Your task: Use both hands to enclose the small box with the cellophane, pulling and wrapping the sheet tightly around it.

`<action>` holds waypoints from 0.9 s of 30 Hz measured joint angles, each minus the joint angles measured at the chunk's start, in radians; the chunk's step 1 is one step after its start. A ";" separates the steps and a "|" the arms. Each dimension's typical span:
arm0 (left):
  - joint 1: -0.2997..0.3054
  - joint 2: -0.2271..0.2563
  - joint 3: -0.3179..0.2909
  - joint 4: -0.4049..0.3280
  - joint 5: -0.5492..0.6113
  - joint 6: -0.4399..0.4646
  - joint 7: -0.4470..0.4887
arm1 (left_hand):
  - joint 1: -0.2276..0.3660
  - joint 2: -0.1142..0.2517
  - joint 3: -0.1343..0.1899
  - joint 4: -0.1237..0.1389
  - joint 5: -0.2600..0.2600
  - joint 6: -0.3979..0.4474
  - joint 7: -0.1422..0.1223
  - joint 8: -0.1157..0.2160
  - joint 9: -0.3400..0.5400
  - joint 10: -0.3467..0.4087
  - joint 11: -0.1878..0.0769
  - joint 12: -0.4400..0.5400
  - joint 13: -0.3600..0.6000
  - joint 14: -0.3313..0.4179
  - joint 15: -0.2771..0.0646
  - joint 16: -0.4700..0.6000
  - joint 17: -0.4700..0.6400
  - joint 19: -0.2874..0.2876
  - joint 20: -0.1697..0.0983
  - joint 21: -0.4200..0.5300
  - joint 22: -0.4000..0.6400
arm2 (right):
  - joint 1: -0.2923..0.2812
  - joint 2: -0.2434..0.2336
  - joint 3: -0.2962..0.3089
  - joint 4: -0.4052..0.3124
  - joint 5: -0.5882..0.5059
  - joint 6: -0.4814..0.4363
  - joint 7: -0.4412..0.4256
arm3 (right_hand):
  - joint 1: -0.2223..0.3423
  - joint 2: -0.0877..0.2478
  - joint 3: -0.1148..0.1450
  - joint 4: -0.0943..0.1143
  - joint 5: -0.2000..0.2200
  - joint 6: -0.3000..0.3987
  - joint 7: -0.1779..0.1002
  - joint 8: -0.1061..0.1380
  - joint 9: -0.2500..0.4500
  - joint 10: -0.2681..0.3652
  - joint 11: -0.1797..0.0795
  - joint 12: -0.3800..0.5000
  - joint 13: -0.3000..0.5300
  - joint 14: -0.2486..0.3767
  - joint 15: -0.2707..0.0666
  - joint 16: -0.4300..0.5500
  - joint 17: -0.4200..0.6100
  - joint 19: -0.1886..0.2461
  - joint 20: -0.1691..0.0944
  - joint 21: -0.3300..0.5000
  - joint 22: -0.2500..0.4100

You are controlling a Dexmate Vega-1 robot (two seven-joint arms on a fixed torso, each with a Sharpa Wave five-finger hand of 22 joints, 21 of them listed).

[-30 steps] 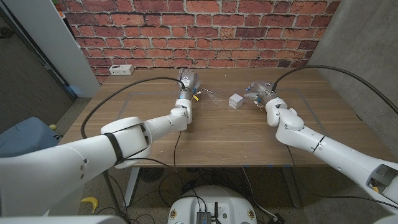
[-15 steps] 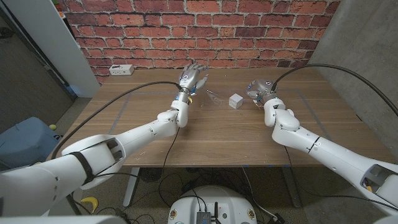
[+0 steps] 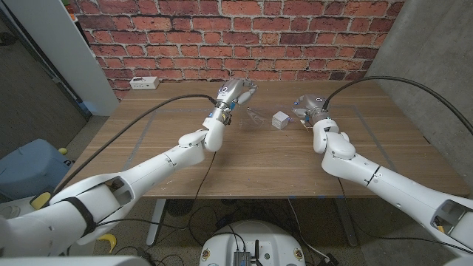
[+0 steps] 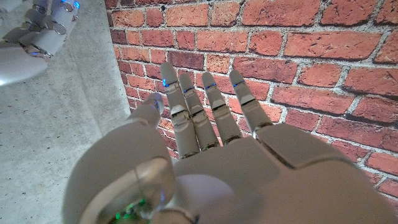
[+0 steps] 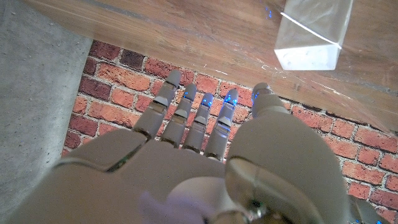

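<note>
We see a small white box (image 3: 280, 120) standing just right of the frame's centre, in its upper half. It sits on a clear cellophane sheet (image 3: 255, 116) that lies flat, its faint edges reaching left of the box.

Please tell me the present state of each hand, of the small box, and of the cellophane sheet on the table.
left hand: raised over the table, fingers curling, holds nothing.
right hand: beside the box, fingers extended, holds nothing.
small box: upright on the table, not yet wrapped.
cellophane: clear sheet lying on the table under and around the box; edges hard to see.
</note>
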 measured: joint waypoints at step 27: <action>0.000 0.047 -0.041 -0.111 0.033 0.076 -0.436 | -0.089 -0.046 0.032 0.008 0.033 0.020 0.047 -0.045 0.006 0.067 0.048 -0.018 0.056 0.129 -0.031 -0.001 0.011 0.182 -0.075 0.114 0.001 | -0.041 -0.020 0.014 -0.068 0.000 -0.056 -0.025 | 0.004 0.004 0.007 -0.007 -0.008 0.000 0.000 0.000 0.000 0.000 0.000 0.000 0.005 0.000 0.000 -0.003 -0.003 0.000 0.000 0.000 0.000</action>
